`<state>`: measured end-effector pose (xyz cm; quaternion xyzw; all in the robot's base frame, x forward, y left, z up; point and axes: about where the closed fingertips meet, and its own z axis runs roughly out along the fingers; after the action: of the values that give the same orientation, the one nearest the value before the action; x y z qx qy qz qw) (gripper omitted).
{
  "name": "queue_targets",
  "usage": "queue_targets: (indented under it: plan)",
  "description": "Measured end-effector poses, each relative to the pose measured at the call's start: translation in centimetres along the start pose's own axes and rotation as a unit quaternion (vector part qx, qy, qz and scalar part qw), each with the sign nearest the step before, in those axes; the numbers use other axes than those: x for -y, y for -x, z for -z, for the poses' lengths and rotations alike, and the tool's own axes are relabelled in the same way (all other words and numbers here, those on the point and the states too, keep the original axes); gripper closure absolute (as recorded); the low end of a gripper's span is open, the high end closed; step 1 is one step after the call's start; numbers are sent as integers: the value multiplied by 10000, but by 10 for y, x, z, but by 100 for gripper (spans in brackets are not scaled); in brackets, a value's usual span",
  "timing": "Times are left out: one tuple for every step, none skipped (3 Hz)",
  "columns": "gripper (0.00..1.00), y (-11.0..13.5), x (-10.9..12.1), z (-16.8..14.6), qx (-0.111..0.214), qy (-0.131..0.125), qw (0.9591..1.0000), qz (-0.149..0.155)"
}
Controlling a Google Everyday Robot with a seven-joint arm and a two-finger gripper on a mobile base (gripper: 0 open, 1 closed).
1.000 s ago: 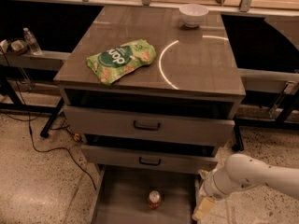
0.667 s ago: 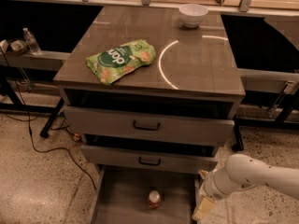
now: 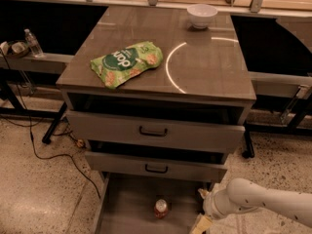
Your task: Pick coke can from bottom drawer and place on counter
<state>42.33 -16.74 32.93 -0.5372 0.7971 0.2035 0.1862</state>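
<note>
One relation governs the coming move: the coke can (image 3: 161, 208) lies to the left of the gripper (image 3: 202, 221) as the camera sees it, near but apart, and at about the same height in the frame. The can stands on the floor of the open bottom drawer (image 3: 124, 204), towards its middle, and seems to be upright with its silver top upward, so its long axis runs vertically (the dim light down there leaves this a little uncertain).

The gripper hangs at the drawer's right edge on the end of the white arm (image 3: 263, 206), which enters from the lower right. It is fully open, and it holds nothing that can be seen. I judge that a short sideways reach into the drawer would bring it around the can. The counter (image 3: 214, 67) lies well above.
</note>
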Motion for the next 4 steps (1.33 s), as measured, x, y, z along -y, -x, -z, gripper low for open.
queue_targets:
  plan:
    - [0,-19,3,-34,305,22,9994,-138]
    - [0,-29,2,-71,726,68,9971,-202]
    - [0,-28,-1,-108,1006,164,9946,-186]
    - [0,-26,-2,-109,1041,177,9942,-205]
